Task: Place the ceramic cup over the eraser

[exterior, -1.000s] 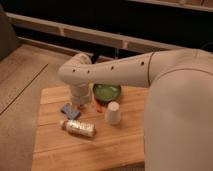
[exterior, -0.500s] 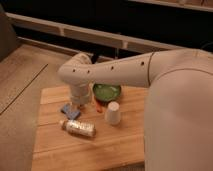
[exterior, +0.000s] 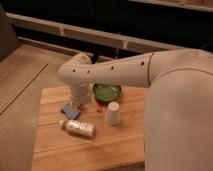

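Observation:
The ceramic cup is small, white and tapered. It stands upside down, wide end on the wooden board, just in front of the green bowl, with nothing touching it. My gripper hangs down from the bent white arm at the board's left. It is about a hand's width left of the cup and right above the blue pad, open, with nothing seen in it. I cannot make out the eraser; the wrist covers the spot under the gripper.
A green bowl sits at the board's back. A small orange-red stick lies between bowl and gripper. A flat blue pad lies below the gripper, and a bottle lies on its side in front. My arm's bulk fills the right.

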